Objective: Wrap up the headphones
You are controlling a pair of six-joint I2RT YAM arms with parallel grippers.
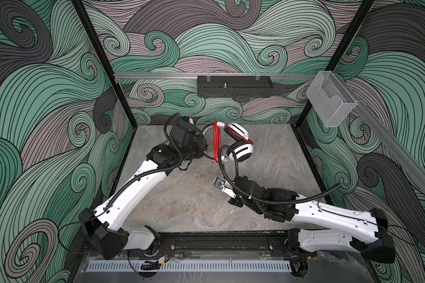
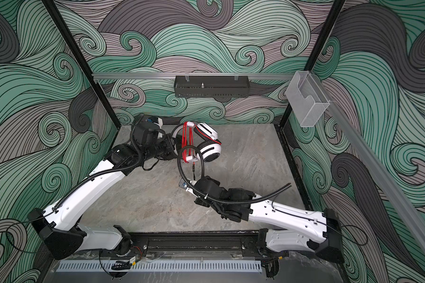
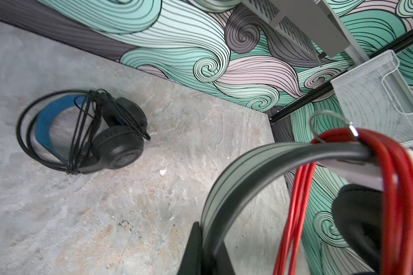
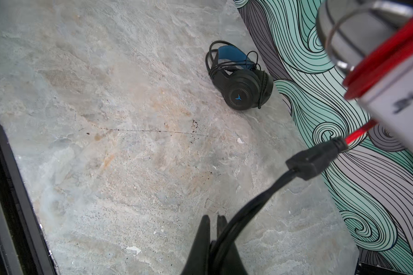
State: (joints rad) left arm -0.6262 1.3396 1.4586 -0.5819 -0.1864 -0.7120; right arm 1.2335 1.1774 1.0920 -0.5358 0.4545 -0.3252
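Observation:
The white-and-black headphones point(image 1: 243, 152) point(image 2: 210, 152) hang in the air over the back of the table, with the red cable point(image 1: 217, 142) point(image 2: 188, 142) looped several times round the headband. My left gripper point(image 3: 209, 232) point(image 1: 204, 147) is shut on the grey headband point(image 3: 260, 166). My right gripper point(image 4: 213, 216) is shut on the cable's black end, just past its splitter block point(image 4: 312, 159), below and in front of the headset. The black headphones point(image 3: 81, 133) point(image 4: 239, 81) lie on the table with their black cable wound round them. In both top views my left arm hides most of them.
A black tray point(image 1: 233, 89) hangs on the back wall's rail. A white mesh holder point(image 1: 331, 103) is fixed to the right wall. Patterned walls close the stone table point(image 1: 182, 208) on three sides. The arms' base rail point(image 1: 219, 241) runs along the front edge.

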